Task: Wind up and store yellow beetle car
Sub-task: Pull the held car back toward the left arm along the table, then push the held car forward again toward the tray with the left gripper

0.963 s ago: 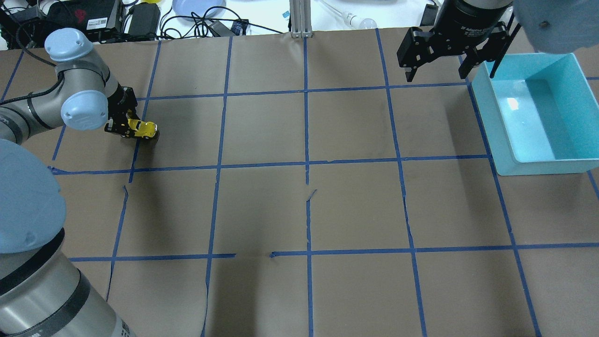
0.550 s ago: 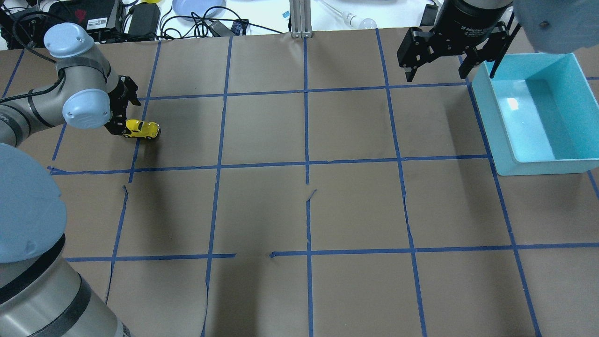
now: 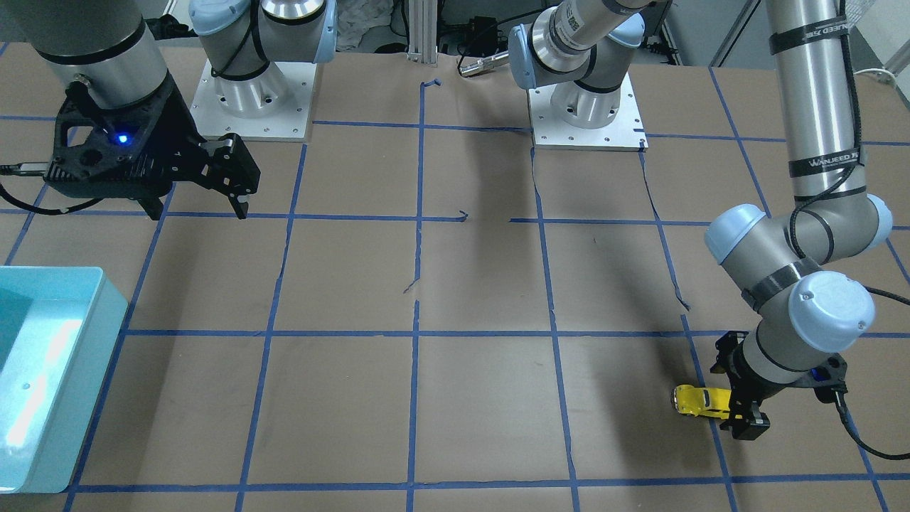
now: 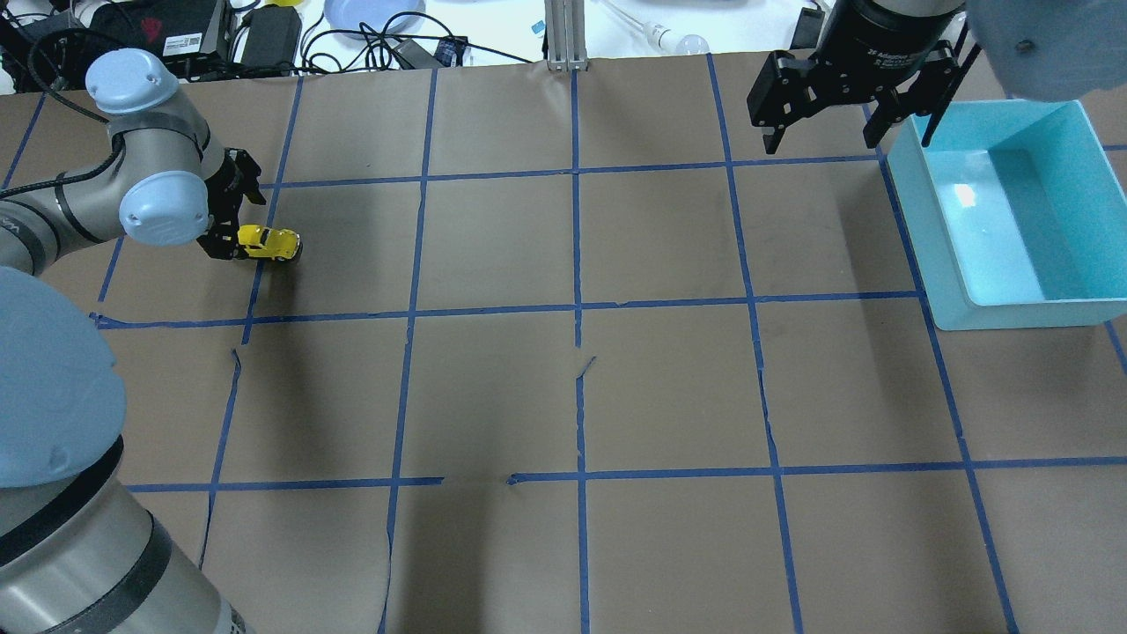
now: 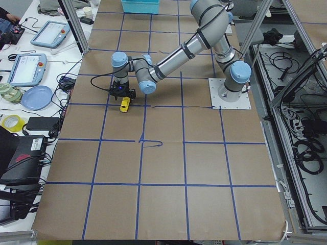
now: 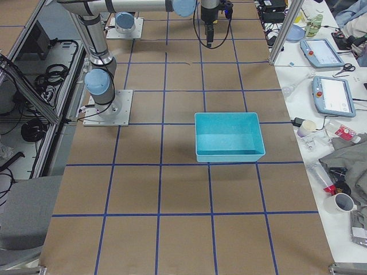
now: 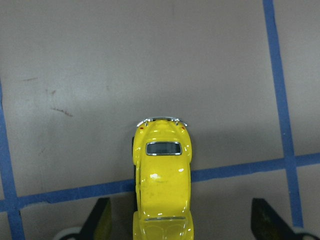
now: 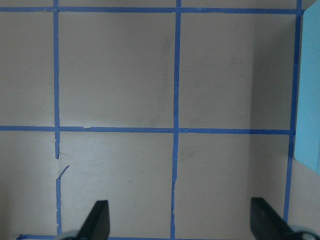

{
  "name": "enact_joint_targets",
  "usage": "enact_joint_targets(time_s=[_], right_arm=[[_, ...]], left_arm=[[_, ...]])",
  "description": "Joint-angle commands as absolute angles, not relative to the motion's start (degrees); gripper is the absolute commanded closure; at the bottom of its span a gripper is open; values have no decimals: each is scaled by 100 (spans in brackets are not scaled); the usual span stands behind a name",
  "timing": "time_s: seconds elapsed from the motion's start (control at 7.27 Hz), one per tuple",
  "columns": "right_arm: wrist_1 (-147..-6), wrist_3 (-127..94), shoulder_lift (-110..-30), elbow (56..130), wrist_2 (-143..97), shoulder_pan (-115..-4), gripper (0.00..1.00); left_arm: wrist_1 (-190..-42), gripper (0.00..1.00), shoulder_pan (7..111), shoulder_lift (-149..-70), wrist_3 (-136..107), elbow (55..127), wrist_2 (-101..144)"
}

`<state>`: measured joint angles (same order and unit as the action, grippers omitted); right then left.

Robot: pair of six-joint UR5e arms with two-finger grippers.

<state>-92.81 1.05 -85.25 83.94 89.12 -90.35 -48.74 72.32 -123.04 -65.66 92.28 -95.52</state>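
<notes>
**Item 1, yellow beetle car** (image 4: 268, 244): stands on its wheels on the table (image 4: 493, 387), in the far-left part, straddling a blue tape line (image 7: 65, 192). One end lies between the fingers of the left gripper; the other, with a silver bumper, points toward the table's middle.

**Item 2, left gripper** (image 4: 231, 231): low over the table, spread wide. In the wrist view both fingers (image 7: 100, 220) stand apart from the car's sides, gripping nothing.

**Item 3, right gripper** (image 4: 823, 134): raised, released, nothing between its fingertips. It hangs near the far edge, just beside the far-left corner of the bin.

**Item 4, turquoise bin** (image 4: 933, 264): open-topped, at the right end near the edge, well apart from the car. Taped brown paper spans the room between them.
</notes>
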Motion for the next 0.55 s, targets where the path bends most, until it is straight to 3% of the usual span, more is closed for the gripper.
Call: enact_joint_targets(time_s=[0.0, 0.28, 0.41], right_arm=[[-9281, 105, -8525, 8394, 8912, -9035, 0], [-9281, 105, -8525, 8394, 8912, -9035, 0], [-9281, 105, -8525, 8394, 8912, -9035, 0]], left_arm=[[-4904, 16, 7225, -12349, -6601, 9281, -9528], [-4869, 17, 7225, -12427, -6557, 9290, -9536], [-4843, 42, 7225, -12463, -6539, 9264, -9554]])
